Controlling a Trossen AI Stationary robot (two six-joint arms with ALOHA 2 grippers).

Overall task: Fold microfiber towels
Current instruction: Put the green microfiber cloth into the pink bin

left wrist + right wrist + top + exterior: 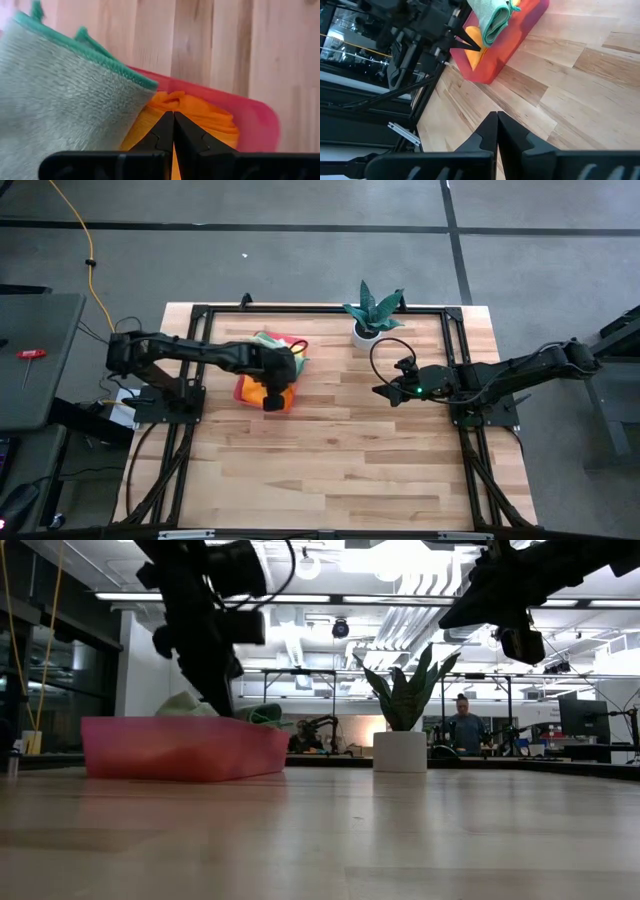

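Observation:
A pink tray stands on the table's left half and holds a pile of microfiber towels. A pale green towel with a teal hem lies on top, over an orange towel, and a yellow one shows at the far side. My left gripper is shut and points steeply down into the tray, its tips at the orange towel beside the green one. My right gripper is shut and hangs over bare table right of centre, holding nothing. My left gripper comes at the orange towel from above, slanting in from the table's left with its fingers shut. Its tips stand at the cloth's surface, right beside the green towel's folded edge. Whether they touch the cloth I cannot tell.
A potted plant in a white pot stands at the far edge near the middle. Bare wood lies between the tray and my right gripper and along the near half of the table. A person shows in the room beyond.

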